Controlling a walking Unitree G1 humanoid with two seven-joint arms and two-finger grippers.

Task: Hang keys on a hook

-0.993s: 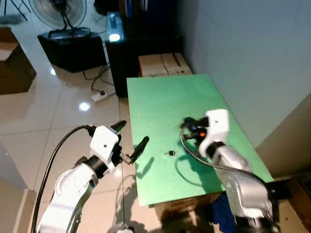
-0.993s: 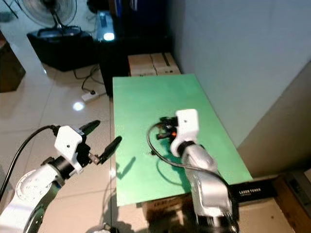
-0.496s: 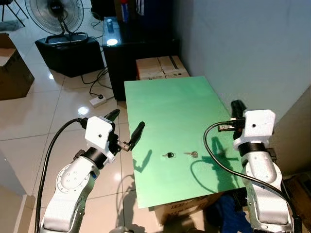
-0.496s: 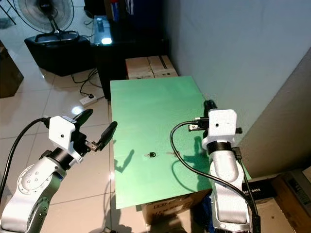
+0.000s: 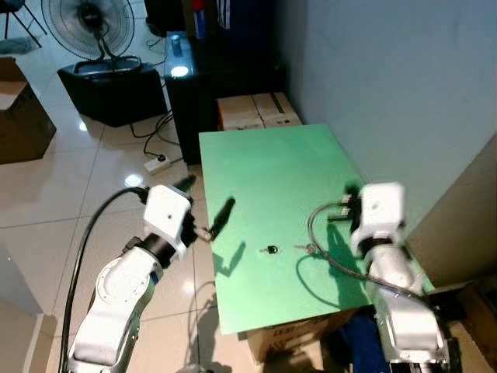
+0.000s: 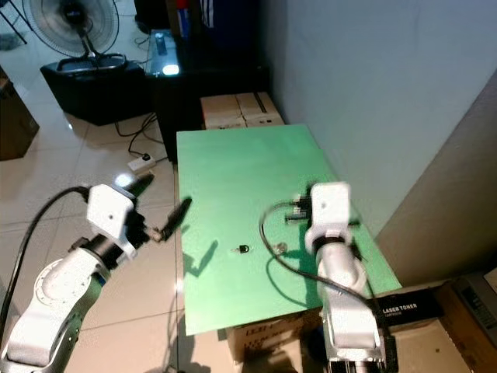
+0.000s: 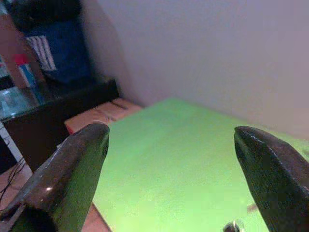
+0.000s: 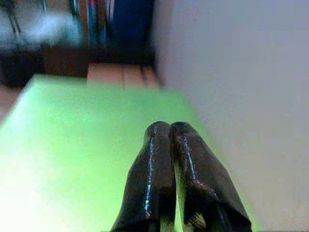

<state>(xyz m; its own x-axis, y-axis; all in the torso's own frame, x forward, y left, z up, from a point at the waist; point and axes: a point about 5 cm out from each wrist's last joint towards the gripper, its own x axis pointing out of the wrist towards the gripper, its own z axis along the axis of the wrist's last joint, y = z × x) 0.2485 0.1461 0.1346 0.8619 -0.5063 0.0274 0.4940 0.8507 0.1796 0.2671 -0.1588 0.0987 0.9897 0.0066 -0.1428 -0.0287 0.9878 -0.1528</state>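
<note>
Green tabletop point(image 5: 272, 171) spreads below me, set against a pale wall at three o'clock. My right gripper point(image 8: 170, 133) has its two black fingers pressed together with nothing between them; it hangs over the right part of the green table, at about four o'clock from the table's middle, its white wrist block and a looping black cable point(image 5: 318, 256) behind it. My left gripper point(image 7: 169, 145) is spread wide, fingers well apart and holding nothing, hovering just off the table's left edge at about eight o'clock. Between the two grippers, on the near half of the green surface, lie the keys point(image 5: 272, 249): a small dark piece and, just to its right at three o'clock, a small pale metal piece point(image 5: 309, 249), near the right arm's cable but apart from both grippers. Out beyond the table at twelve o'clock sit cardboard boxes point(image 5: 256, 110), then a black cabinet point(image 5: 194, 85). At eleven o'clock a fan point(image 5: 85, 19) stands on glossy tiled floor point(image 5: 70, 179), with a white power strip point(image 5: 158, 163) nearby.
</note>
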